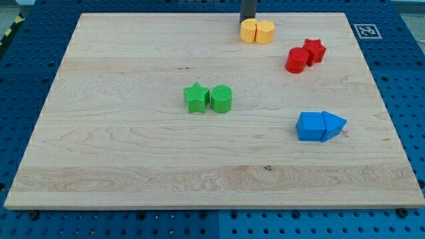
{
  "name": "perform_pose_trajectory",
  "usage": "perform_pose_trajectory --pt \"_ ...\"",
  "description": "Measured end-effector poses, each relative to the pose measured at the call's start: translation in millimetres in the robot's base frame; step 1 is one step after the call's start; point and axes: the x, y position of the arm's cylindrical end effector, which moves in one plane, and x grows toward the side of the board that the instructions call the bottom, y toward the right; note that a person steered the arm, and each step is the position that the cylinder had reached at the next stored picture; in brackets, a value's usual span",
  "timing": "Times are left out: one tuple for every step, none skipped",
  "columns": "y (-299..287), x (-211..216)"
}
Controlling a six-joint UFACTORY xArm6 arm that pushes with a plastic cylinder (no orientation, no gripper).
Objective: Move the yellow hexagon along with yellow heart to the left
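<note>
Now my tip (247, 20) touches the yellow heart.

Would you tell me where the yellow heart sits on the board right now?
The yellow heart sits near the view's top edge, right of centre, touching the yellow hexagon on its right, with my tip just behind the heart.

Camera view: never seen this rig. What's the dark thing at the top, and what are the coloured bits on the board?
There is one picture, looking down at an angle on a wooden board. The dark thing is the robot arm's rod; its lower end, my tip, slides along the board and pushes blocks. It holds nothing. It sits at the view's top, right behind the yellow heart, which touches the yellow hexagon. Other pairs are a red cylinder and red star, a green star and green cylinder, and a blue cube beside a blue wedge-like block.
</note>
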Motion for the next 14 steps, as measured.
perform_pose_trajectory --pt "29 -14" --pt "69 -3" --pt "80 25" --pt "80 29" --pt "80 48" --pt "80 56" --pt "77 56" --pt "66 56" --pt "56 55" --pt "45 46" --pt "39 45" --pt "27 45" --pt "6 45" --pt "-15 43"
